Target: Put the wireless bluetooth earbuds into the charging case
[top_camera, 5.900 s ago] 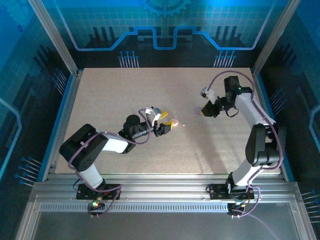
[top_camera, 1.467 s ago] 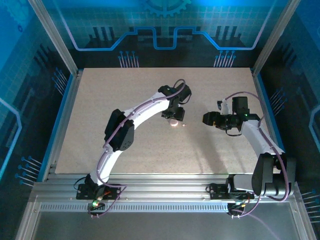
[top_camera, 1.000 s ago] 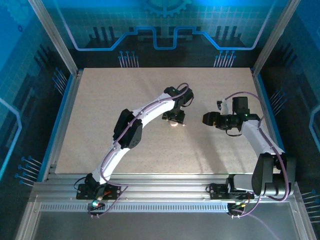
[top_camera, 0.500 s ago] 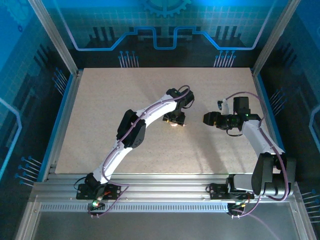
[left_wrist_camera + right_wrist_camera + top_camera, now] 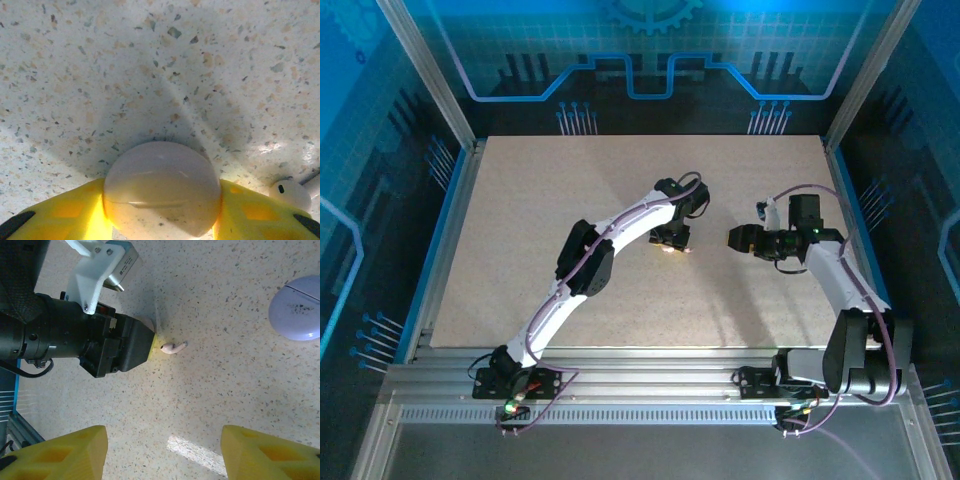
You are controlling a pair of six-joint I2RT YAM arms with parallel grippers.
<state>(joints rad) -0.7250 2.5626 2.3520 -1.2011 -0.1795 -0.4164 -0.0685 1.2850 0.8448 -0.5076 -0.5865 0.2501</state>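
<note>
Pink round plastic disc (image 5: 162, 187) sits pinched between left tool (image 5: 162, 222) fingers: hard, smooth, light, probably slippery; grip across its widest rim. Tiny whitish plastic earbud (image 5: 290, 194) lies on speckled surface (image 5: 150, 75) just right of that tool. Right tool (image 5: 165, 452) spread, empty.

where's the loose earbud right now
In the right wrist view the earbud lies on the table beside the left gripper, left of the lavender disc.
</note>
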